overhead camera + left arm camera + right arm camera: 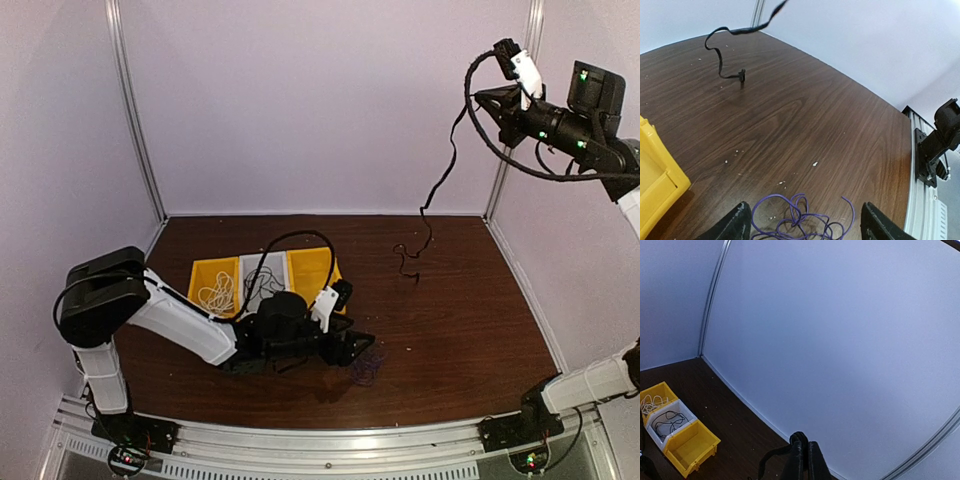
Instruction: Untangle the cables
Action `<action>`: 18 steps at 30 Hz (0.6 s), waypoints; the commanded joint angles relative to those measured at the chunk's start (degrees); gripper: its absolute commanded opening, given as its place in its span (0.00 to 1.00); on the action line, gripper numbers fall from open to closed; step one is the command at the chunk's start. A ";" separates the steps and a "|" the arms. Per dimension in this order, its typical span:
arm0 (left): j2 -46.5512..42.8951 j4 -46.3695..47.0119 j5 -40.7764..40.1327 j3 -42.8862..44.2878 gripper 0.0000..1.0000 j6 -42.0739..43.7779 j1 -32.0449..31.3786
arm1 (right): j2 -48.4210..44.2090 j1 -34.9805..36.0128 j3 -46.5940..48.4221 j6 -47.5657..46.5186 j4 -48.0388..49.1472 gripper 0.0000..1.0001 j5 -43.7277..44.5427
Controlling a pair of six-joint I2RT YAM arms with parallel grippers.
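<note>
Dark wooden desk (pixel 470 320), mid-task.
Left gripper (pixel 805 225), jaws wide, flanks thin purple cable (pixel 775 196) near front edge; right gripper (pixel 805 460) pinches thin black cable (pixel 440 180) above far right corner.

Soft, even light fills the enclosure, apparently from overhead, leaving a faint shadow under the left arm (pixel 190 325) on the dark table (pixel 470 320). Wrist views bow at their edges.
</note>
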 commanded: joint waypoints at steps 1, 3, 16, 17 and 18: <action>-4.99 -10.50 -4.56 2.44 0.77 6.39 -0.25 | -1.68 -0.31 -3.59 2.11 -0.52 0.00 -9.36; -7.13 -11.52 -5.57 2.94 0.77 8.31 -0.25 | -1.85 -0.32 -4.45 2.53 -0.84 0.00 -12.69; -0.53 -5.32 1.69 14.77 0.70 20.74 -0.16 | -1.61 -0.30 -4.73 3.26 -3.88 0.00 -29.65; 1.16 -4.73 2.20 16.47 0.71 20.97 -0.12 | -1.68 -0.30 -4.89 3.10 -4.00 0.00 -30.16; 2.70 -4.31 2.08 18.55 0.71 20.97 -0.08 | -1.72 -0.30 -4.97 3.02 -4.24 0.00 -30.50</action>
